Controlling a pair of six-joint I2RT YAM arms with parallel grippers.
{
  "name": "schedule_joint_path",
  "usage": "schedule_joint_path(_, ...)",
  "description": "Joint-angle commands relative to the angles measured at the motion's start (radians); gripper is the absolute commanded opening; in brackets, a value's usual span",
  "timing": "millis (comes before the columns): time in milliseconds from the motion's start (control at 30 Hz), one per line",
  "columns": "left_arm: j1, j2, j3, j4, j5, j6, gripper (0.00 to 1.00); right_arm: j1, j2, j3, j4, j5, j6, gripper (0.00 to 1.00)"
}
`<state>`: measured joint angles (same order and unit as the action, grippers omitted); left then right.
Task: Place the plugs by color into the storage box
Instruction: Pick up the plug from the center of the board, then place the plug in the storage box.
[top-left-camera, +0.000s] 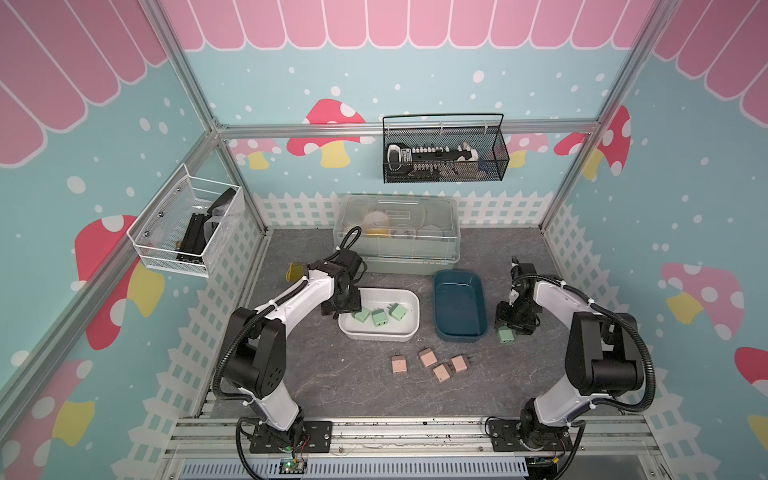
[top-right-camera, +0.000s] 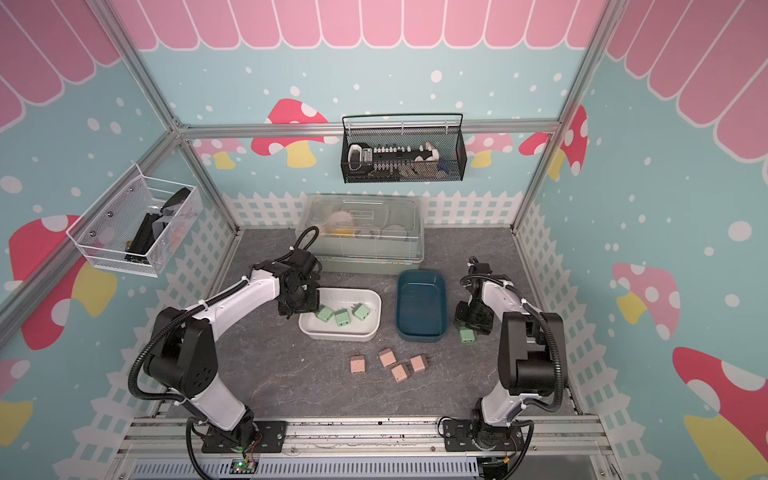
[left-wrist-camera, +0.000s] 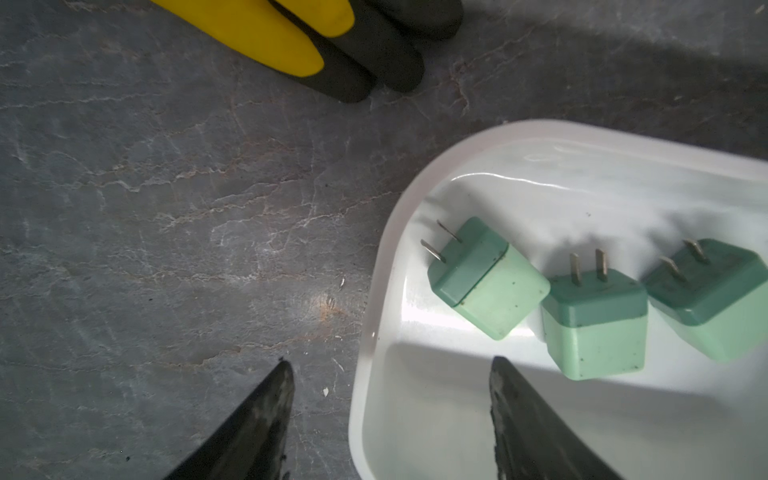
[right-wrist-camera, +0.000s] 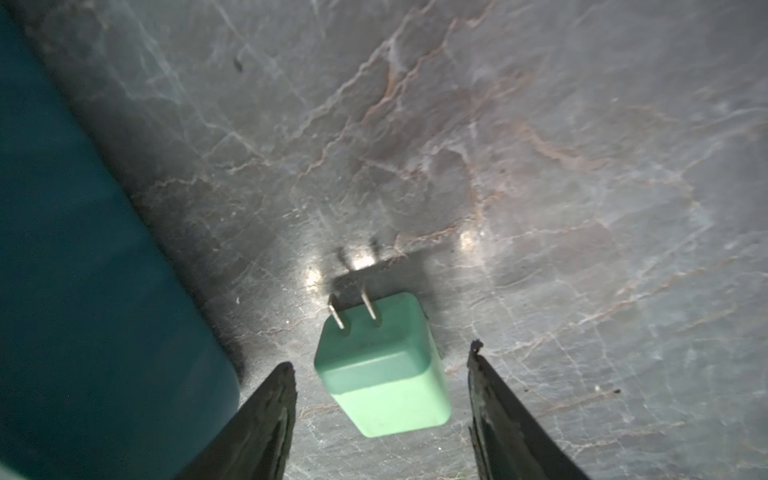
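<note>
Mint-green plugs (top-left-camera: 378, 318), three, side by side inside the white tub (top-left-camera: 409, 297) at mid-table, prongs angled toward the back edge. Over that tub's left rim: the left end effector (left-wrist-camera: 392, 363), jaws apart, nothing between them. Just beside the teal tub (top-left-camera: 459, 307), toward the right edge of the table (top-left-camera: 332, 374): the fourth mint plug (right-wrist-camera: 386, 399), flat on its side. Around it, the right end effector (right-wrist-camera: 380, 357), jaws wide, a gap on either side, no contact. Nearer the front edge, four pink plugs (top-left-camera: 428, 358), loosely clustered.

Three plugs (top-left-camera: 378, 316) lie in the left tub (top-left-camera: 374, 335), one (top-left-camera: 505, 334) right of the right tub (top-left-camera: 457, 335), four (top-left-camera: 432, 362) before both.
</note>
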<state>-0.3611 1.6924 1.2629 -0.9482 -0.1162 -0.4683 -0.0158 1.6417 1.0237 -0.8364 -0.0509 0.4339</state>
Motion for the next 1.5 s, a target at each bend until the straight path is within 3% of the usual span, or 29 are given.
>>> schedule_joint_path(0,0.001,-0.022,0.003,0.011,-0.005,-0.024,0.73,0.024,0.017,-0.032,0.001,0.023,-0.007,0.61)
schedule_joint_path(367,0.005,-0.020,-0.006,0.030,0.015,-0.035,0.74,0.033,-0.013,-0.070,0.000,0.075,0.013,0.27)
schedule_joint_path(700,0.055,-0.056,-0.010,0.023,0.050,-0.030,0.74,0.055,-0.230,0.109,-0.171,0.093,0.060,0.25)
schedule_joint_path(867,0.130,-0.082,0.004,0.027,0.087,-0.041,0.73,0.222,-0.194,0.342,-0.246,0.140,0.112,0.25)
schedule_joint_path(1067,0.143,-0.059,0.101,-0.007,0.073,-0.012,0.73,0.470,-0.037,0.541,-0.206,0.146,0.150,0.25)
schedule_joint_path(1300,0.143,-0.072,0.087,-0.007,0.076,-0.019,0.73,0.691,0.212,0.738,-0.188,0.087,0.115,0.25)
schedule_joint_path(1467,0.145,-0.098,0.053,-0.028,0.047,0.005,0.73,0.787,0.383,0.837,-0.175,0.071,0.075,0.26)
